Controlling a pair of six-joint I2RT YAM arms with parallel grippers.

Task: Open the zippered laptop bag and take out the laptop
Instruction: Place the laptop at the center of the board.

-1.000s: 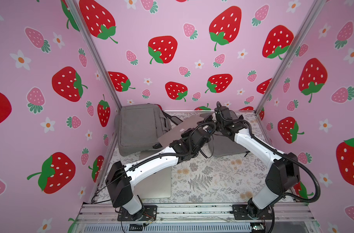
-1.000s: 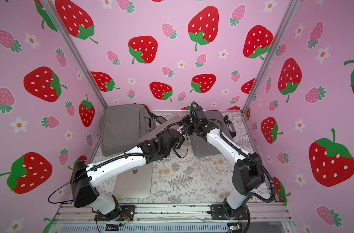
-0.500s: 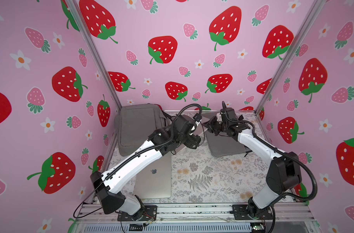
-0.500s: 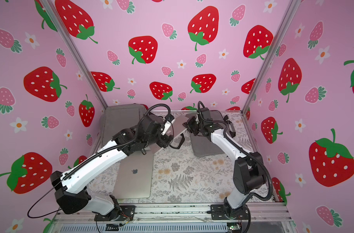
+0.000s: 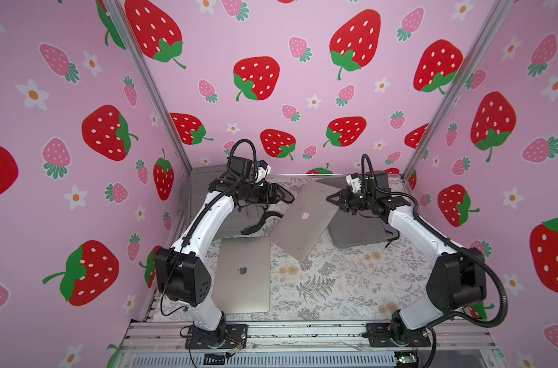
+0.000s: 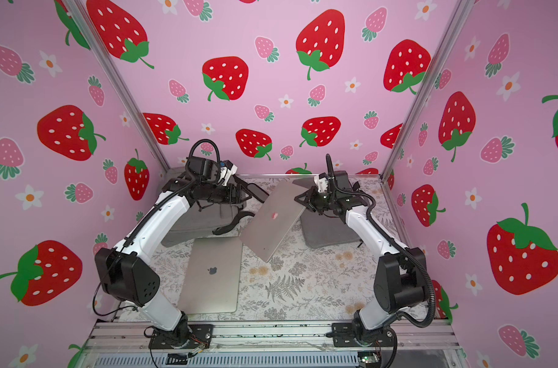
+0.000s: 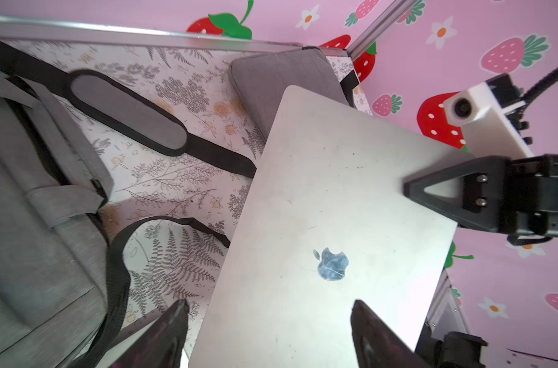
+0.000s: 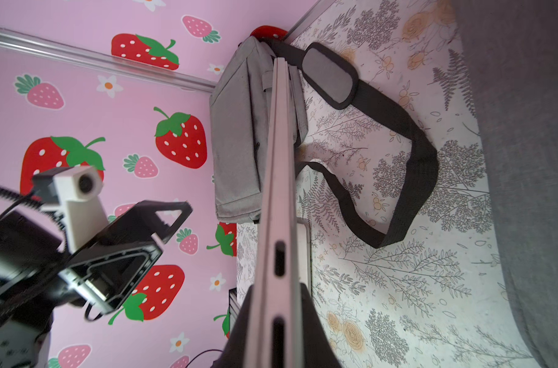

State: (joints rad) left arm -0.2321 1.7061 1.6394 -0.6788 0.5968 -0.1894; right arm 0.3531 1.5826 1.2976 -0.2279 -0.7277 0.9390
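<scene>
- Table point(image 5: 350, 286) with a leaf-print cover carries two grey bags, two closed computers and both arms.
- Left-hand bag point(image 5: 201, 204) lies at the back by the wall, and its black strap point(image 7: 217, 156) trails over the cover. The right-hand bag point(image 5: 357, 232) lies flat under the right arm's wrist and is, as I read it, the one being emptied.
- Laptop point(image 5: 303, 220): closed, silver and out of its bag.
  - It hangs tilted between the two bags, with its high edge gripped and its low corner down near the table. Whether that corner touches, I cannot tell.
  - It looks rigid, fairly heavy and smooth-skinned, so a pinch on one edge could let it swing or slide.
  - A second hold on the opposite edge, or laying it flat, would be safer, since a drop could damage it.
- Second laptop point(image 5: 242, 274) lies flat at the front, beside the left arm's base, with nothing touching it.
- Right gripper point(image 5: 335, 201): the arm reaches toward the back, its elbow bent and its wrist turned inward. The jaws are clamped on the laptop's edge with the port slots.
- Left gripper point(image 5: 285, 196): the arm arches over the left-hand bag with its wrist aimed at the laptop. Its fingers point(image 7: 172, 331) are spread wide and hold nothing, close to the near edge and seemingly clear of it.
</scene>
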